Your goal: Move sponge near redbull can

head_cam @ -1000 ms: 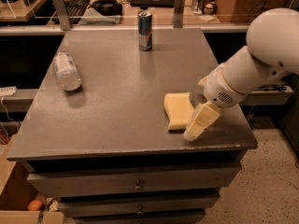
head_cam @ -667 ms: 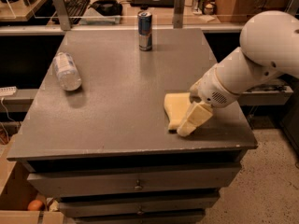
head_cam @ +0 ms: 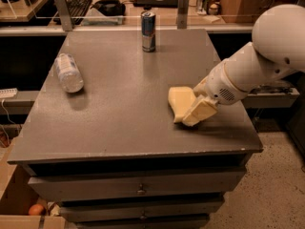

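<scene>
My gripper (head_cam: 194, 114) is down at the sponge (head_cam: 178, 99) on the near right of the tabletop (head_cam: 119, 128); whether it has closed I cannot tell. The sponge's long axis seems to run roughly near-to-far. The redbull can (head_cam: 148, 31) stands at the far edge, well apart, so the whole carry remains.
</scene>
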### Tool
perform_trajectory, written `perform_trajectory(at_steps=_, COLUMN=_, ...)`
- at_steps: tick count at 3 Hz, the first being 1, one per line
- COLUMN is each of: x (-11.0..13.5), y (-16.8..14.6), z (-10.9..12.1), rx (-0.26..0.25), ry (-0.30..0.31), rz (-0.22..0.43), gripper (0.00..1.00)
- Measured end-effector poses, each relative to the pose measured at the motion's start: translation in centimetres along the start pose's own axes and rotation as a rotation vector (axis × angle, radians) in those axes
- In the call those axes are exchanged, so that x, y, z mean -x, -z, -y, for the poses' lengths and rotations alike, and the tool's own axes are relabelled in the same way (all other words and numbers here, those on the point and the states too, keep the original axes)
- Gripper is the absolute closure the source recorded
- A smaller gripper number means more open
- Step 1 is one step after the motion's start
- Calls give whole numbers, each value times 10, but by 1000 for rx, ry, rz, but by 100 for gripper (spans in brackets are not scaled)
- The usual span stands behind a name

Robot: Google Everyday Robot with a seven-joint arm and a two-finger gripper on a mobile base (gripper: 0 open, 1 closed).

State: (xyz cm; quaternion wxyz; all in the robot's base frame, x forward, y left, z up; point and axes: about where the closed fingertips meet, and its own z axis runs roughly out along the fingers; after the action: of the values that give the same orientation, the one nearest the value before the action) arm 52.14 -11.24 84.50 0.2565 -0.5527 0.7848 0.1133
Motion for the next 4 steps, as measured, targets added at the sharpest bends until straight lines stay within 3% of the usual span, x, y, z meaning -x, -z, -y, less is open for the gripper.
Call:
perform_trajectory(at_steps=1, x=14, y=28, z=13, rx=-59, ry=27, rz=23, gripper=87)
perform_trajectory(at_steps=2, x=16, y=28, z=13, rx=-59, ry=29, rz=25, gripper=100)
perform_trajectory(at_steps=4, x=17, y=27, z=18, rx=-84, ry=24, rz=37, gripper=100)
